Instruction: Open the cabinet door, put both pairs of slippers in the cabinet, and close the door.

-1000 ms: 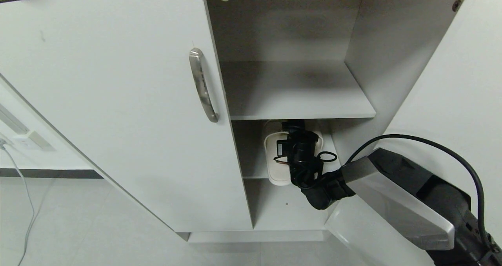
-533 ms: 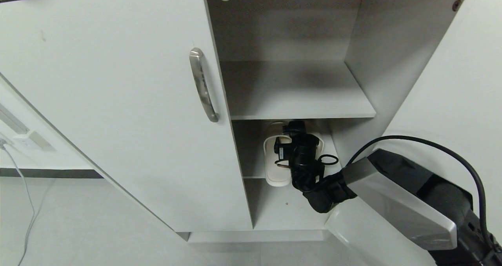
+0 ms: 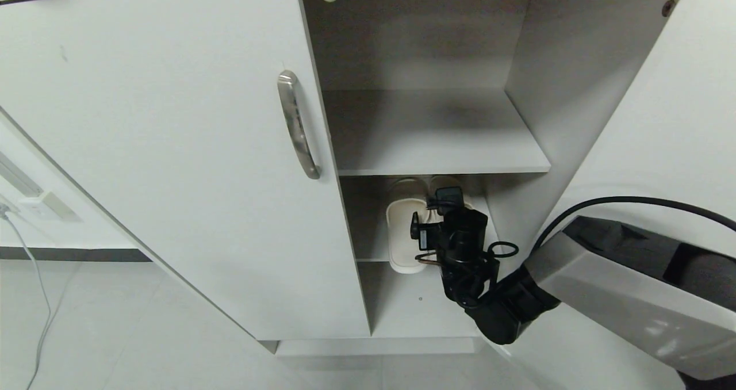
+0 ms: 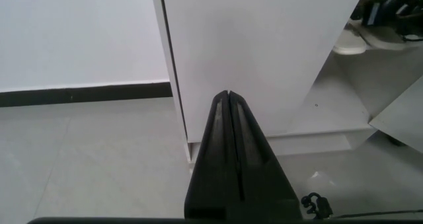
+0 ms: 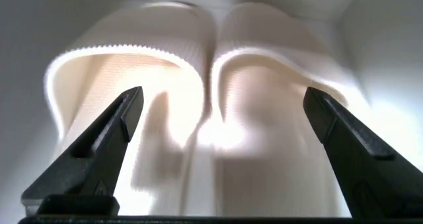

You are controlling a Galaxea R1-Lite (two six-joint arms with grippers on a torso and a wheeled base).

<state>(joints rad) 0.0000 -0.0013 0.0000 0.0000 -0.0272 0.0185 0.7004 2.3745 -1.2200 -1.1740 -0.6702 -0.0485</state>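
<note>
The white cabinet (image 3: 552,62) stood in front of the right jaws, and its right-hand door (image 3: 678,119) swung wide open off to their right. The closed left door (image 3: 172,148) lay to the left of those jaws, with its metal handle (image 3: 297,125) upright near the inner edge. In the left wrist view that same closed door (image 4: 264,52) rose just beyond the left jaws. Pale floor (image 4: 79,158) spread beneath and ahead of them.

Inside the open half, the upper shelf (image 3: 431,131) sat above the right jaws. The lower shelf (image 3: 368,234) ran at about their level, and the bottom board (image 3: 402,304) lay below them. The right arm (image 3: 621,286) came in from the lower right, and its jaws were at the front of the lower shelf.

One pair of white slippers (image 3: 402,234) rested on that lower shelf, straight ahead of the right jaws. The near end of one slipper reached the shelf's front edge. Seen from the right wrist, the slippers (image 5: 198,118) lay side by side, touching along their inner edges. They sat in the gap framed by the two dark fingers (image 5: 99,151).

The right jaws were spread wide apart and clamped on nothing. The left jaws were pressed together with only a thin seam between them, and they held nothing. They pointed nearly level toward the cabinet, and the slippers (image 4: 353,42) were well off to their right.
</note>
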